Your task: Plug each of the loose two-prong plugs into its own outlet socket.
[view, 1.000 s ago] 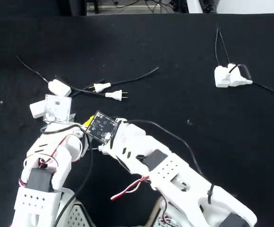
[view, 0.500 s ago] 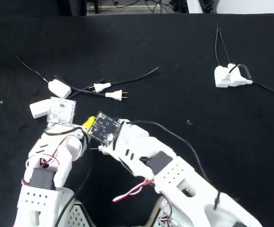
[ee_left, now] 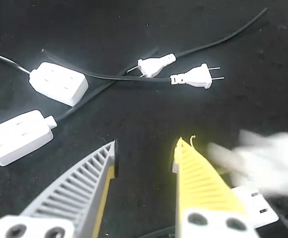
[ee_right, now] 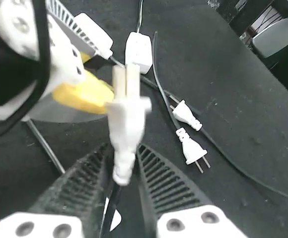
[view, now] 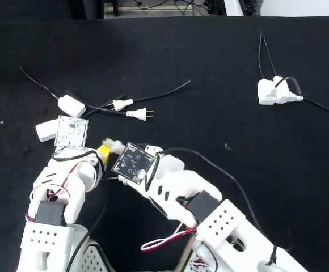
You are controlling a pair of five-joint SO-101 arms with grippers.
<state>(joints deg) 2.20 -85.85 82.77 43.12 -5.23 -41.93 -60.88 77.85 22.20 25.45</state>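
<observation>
Counting four sockets: the upper socket [view: 71, 105] and the lower socket [view: 42, 131] lie close together by my left arm, another lies by the grippers, and the right socket [view: 266, 90] sits well apart with a seated plug [view: 286, 95] in it. Two plugs lie loose near the left pair, the upper plug [view: 121, 104] just beside the lower plug [view: 137, 114]. My right gripper [ee_right: 124, 148] is clamped on a held plug [ee_right: 126, 114], close to the left gripper [ee_left: 146, 144], whose fingers stand apart above the cloth [view: 210, 56].

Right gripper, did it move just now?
Yes. The right gripper, shut on a plug, rose a little.
</observation>
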